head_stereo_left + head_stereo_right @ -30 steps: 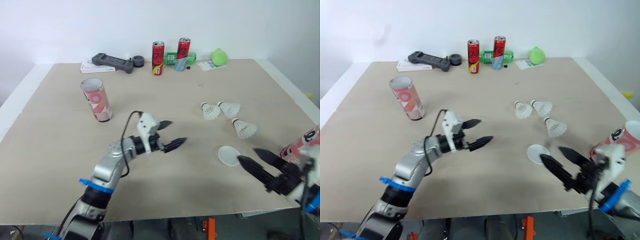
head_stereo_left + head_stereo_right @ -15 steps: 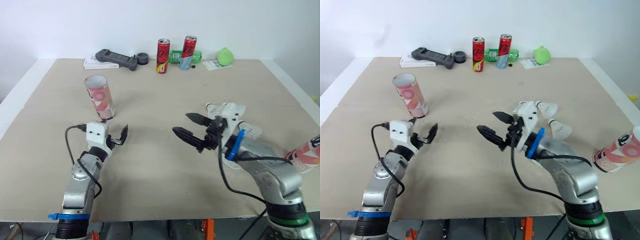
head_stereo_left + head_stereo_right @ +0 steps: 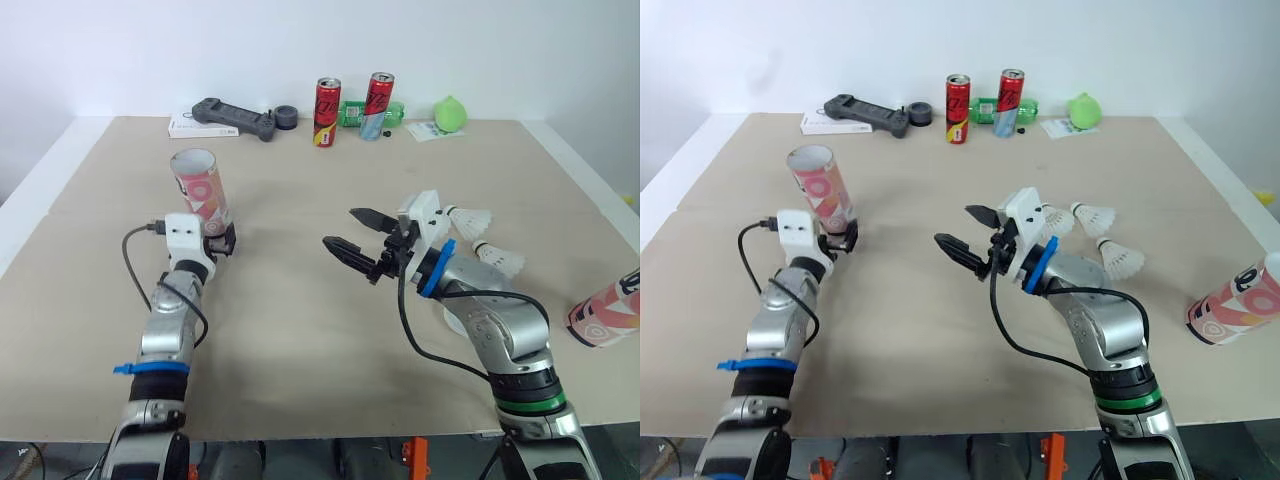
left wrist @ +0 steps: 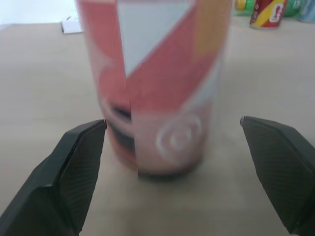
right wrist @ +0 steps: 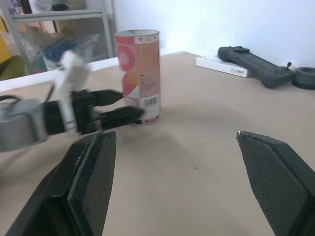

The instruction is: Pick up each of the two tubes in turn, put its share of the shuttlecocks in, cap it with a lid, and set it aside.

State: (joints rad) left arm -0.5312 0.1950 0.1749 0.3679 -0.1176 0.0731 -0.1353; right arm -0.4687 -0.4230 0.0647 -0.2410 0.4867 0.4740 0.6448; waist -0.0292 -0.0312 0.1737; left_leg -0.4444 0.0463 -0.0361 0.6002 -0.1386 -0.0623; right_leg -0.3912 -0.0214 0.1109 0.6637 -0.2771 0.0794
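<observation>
While the left arm reaches in, left gripper (image 3: pixel 224 243): moved from the worktop's (image 3: pixel 300 340) middle to the foot of the upright pink-and-white cardboard tube (image 3: pixel 198 192); its fingers are spread, one on either side of the tube's base, clear of its wall and not yet gripping.
Upright tube: stands toward the worktop's left edge, open mouth up, unmoved.
Right gripper (image 3: pixel 346 231): swung from the near right corner to the worktop's middle; fingers apart, holding nothing.
Second pink-and-white tube (image 3: pixel 608 312): stands upright at the right edge, untouched.
White feather shuttlecocks (image 3: pixel 479 218): loose toward the right edge, just beyond the right arm.
Meaning for the task: the first pick-up looks imminent. Closing on the tube comes next; no shuttlecock is loaded and no lid fitted.
</observation>
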